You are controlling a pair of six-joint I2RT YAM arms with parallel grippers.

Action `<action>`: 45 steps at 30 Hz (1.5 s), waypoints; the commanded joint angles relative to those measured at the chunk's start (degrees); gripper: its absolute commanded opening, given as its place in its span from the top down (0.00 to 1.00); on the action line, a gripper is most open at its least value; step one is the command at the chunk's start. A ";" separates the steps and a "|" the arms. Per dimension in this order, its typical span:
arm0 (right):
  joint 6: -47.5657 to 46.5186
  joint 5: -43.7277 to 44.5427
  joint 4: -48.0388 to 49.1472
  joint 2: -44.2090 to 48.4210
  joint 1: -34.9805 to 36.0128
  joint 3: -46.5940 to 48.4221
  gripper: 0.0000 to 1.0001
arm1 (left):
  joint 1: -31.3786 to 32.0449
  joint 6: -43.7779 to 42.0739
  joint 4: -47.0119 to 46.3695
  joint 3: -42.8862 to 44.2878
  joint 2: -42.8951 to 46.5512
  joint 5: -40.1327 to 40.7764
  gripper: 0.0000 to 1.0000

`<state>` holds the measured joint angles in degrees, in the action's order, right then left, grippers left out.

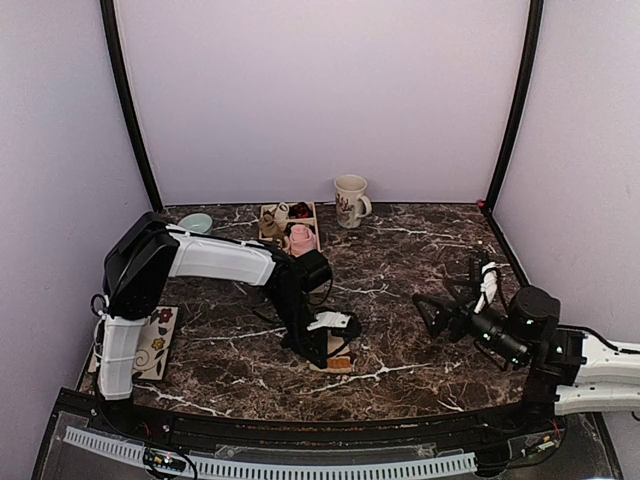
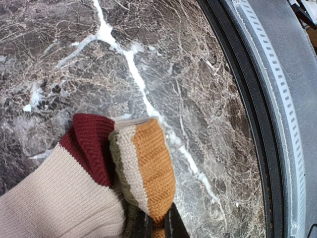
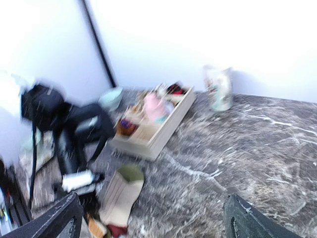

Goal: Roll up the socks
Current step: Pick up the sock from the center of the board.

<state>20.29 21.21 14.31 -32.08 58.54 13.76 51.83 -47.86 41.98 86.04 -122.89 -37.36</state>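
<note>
A beige sock (image 2: 54, 198) with maroon, olive and orange patches lies on the marble table. My left gripper (image 2: 158, 229) is shut on its orange end (image 2: 151, 168). In the top view the left gripper (image 1: 335, 345) points down onto that sock (image 1: 340, 362) near the table's middle front. The blurred right wrist view shows the same sock (image 3: 121, 196), beige with a green end, beside the left arm. My right gripper (image 3: 153, 223) is open and empty, held above the table to the right (image 1: 432, 312). No striped socks show.
A wooden box (image 1: 313, 222) at the back holds a pink bundle (image 1: 298, 238) and small dark items. A patterned mug (image 1: 350, 200) stands to its right and a teal bowl (image 1: 196, 222) to its left. A floral card (image 1: 155, 345) lies at the left. The table's black front rim (image 2: 257, 148) is close.
</note>
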 commanded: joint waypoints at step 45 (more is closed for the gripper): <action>-38.20 -12.79 8.18 -67.07 14.17 20.86 0.52 | -1.12 -1.13 13.88 5.60 -12.07 6.04 0.97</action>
<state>-20.38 9.39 22.79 -97.84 73.36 36.73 50.15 -48.45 52.60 94.37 -129.58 -43.11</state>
